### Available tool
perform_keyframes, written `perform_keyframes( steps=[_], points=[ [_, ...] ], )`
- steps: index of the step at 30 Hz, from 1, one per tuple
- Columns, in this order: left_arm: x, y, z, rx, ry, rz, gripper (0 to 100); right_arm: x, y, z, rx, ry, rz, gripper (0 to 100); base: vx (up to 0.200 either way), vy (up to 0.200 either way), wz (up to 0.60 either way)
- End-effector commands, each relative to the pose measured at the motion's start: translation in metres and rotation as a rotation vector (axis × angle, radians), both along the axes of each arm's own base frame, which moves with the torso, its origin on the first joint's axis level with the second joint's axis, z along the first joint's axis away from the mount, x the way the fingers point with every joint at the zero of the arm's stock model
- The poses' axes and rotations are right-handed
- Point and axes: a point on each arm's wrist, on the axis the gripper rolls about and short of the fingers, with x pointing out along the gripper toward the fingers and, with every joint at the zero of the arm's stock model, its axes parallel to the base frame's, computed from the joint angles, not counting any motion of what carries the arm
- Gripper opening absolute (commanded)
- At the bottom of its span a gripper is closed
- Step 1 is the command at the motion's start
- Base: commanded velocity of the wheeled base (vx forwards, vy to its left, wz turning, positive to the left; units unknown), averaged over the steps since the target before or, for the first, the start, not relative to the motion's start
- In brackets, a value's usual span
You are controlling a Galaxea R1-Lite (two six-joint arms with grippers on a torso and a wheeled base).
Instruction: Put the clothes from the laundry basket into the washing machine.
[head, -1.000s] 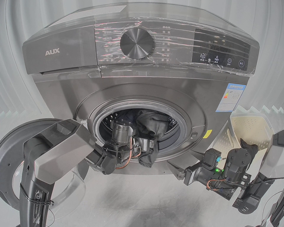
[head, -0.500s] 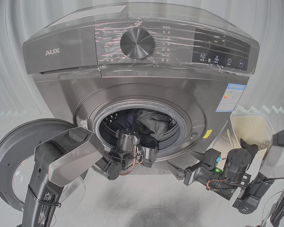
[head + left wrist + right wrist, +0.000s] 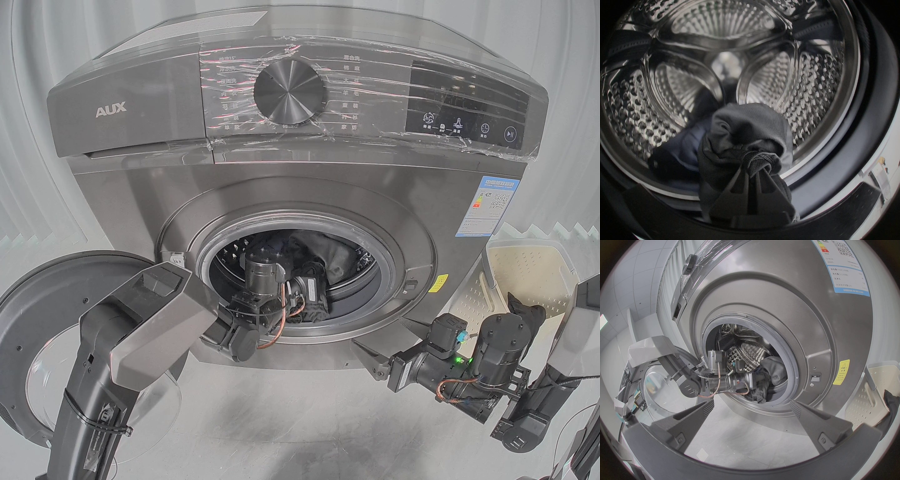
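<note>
The washing machine [image 3: 375, 187] stands in front of me with its round opening uncovered. My left gripper [image 3: 315, 294] is inside the opening, shut on a dark grey garment [image 3: 747, 137] that bunches up over its fingertips above the drum's lower rim. A dark blue garment [image 3: 681, 147] lies deeper in the steel drum [image 3: 725, 37]. My right gripper [image 3: 375, 365] hangs low in front of the machine's lower right, open and empty. The cream laundry basket [image 3: 531, 269] stands to the right, and a dark cloth [image 3: 525, 312] hangs over its near side behind the right arm.
The machine's round door [image 3: 37, 325] is swung wide open at the left, behind my left arm. Bare grey floor [image 3: 300, 425] lies below the opening between the two arms. A pleated white curtain [image 3: 25, 187] runs behind the machine.
My left gripper has pushed a little deeper into the drum and shut on the grey garment; the part that hung over the rim is now inside. The right arm stayed still.
</note>
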Motion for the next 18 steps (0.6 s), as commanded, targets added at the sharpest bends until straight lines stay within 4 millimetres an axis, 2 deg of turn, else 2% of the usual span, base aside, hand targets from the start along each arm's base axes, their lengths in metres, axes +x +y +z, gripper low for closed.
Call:
perform_keyframes(
  steps=[1,7,18],
  points=[
    [0.025,0.01,0.011,-0.055,-0.095,0.079,0,0.0,0.0,0.0,0.0,0.0,0.001,100,0.0,0.0,0.0],
    [0.049,0.017,0.024,-0.104,-0.187,0.14,0,0.001,0.001,-0.001,0.0,0.0,0.001,100,0.0,0.0,0.0],
    [0.062,0.012,0.024,-0.136,-0.241,0.144,0,0.001,0.0,-0.001,-0.001,0.002,0.001,100,0.0,0.0,0.0]
  ],
)
